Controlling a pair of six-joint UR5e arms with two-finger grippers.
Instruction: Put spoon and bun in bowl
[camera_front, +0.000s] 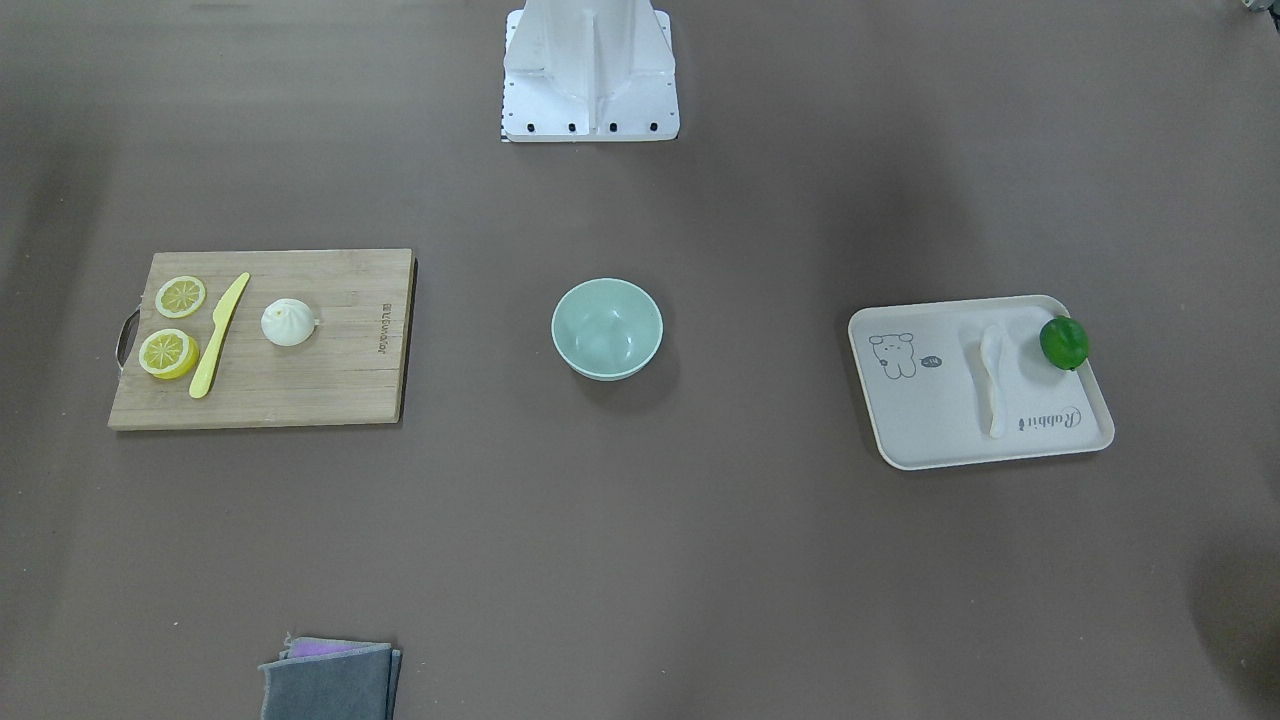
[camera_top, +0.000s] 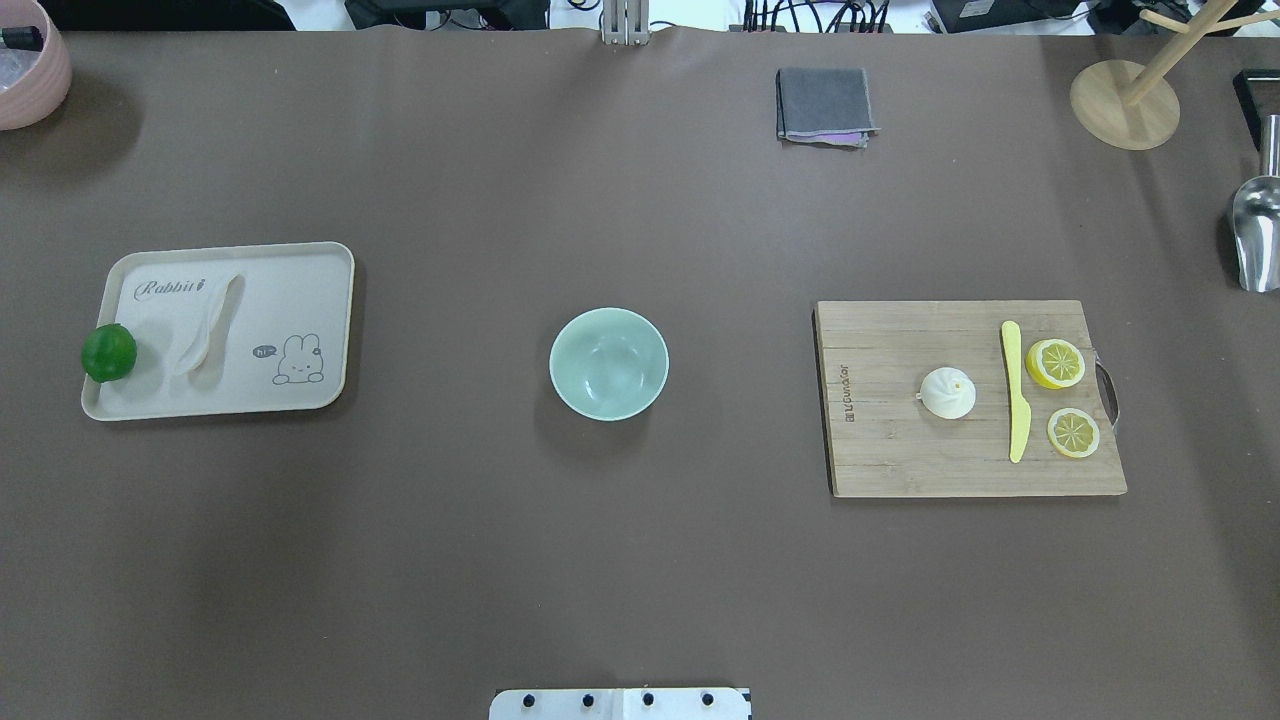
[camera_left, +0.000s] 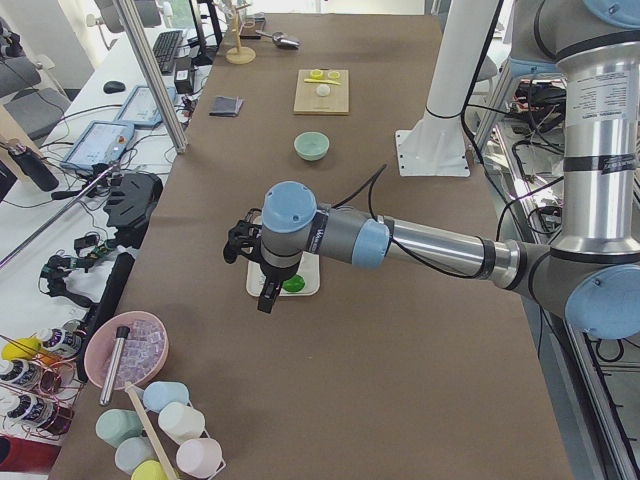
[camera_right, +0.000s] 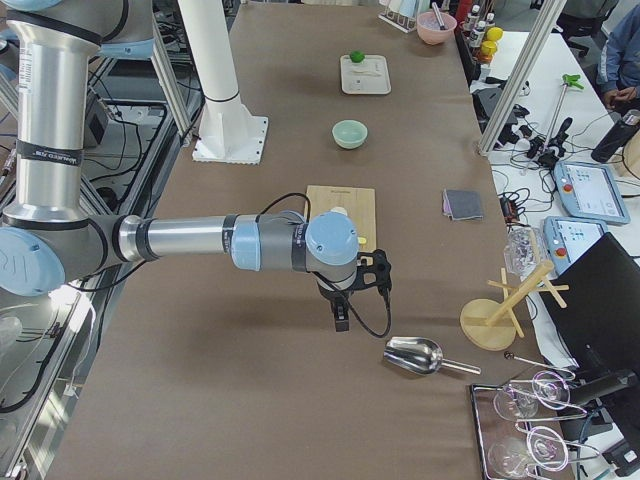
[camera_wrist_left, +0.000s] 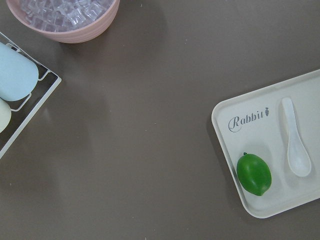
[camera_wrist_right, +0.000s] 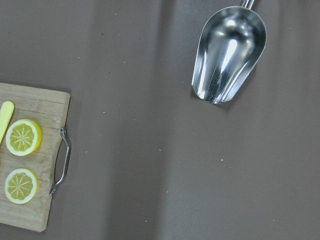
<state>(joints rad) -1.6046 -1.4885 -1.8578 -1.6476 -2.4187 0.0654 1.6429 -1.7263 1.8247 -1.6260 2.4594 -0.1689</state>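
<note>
The mint-green bowl (camera_top: 608, 362) stands empty at the table's middle. The white spoon (camera_top: 205, 325) lies on the cream rabbit tray (camera_top: 300, 270), scoop up; it also shows in the left wrist view (camera_wrist_left: 295, 145). The white bun (camera_top: 947, 393) sits on the wooden cutting board (camera_top: 900, 450). My left gripper (camera_left: 266, 295) hangs high over the table near the tray's outer end; it shows only in the exterior left view, so I cannot tell whether it is open or shut. My right gripper (camera_right: 341, 318) hangs beyond the board's handle end, and I cannot tell its state either.
A green lime (camera_top: 108, 352) sits at the tray's edge. Two lemon slices (camera_top: 1058, 363) and a yellow knife (camera_top: 1015, 400) lie on the board. A metal scoop (camera_top: 1255, 230), a wooden stand (camera_top: 1122, 105), a folded grey cloth (camera_top: 824, 105) and a pink ice bowl (camera_top: 30, 70) line the table's edges.
</note>
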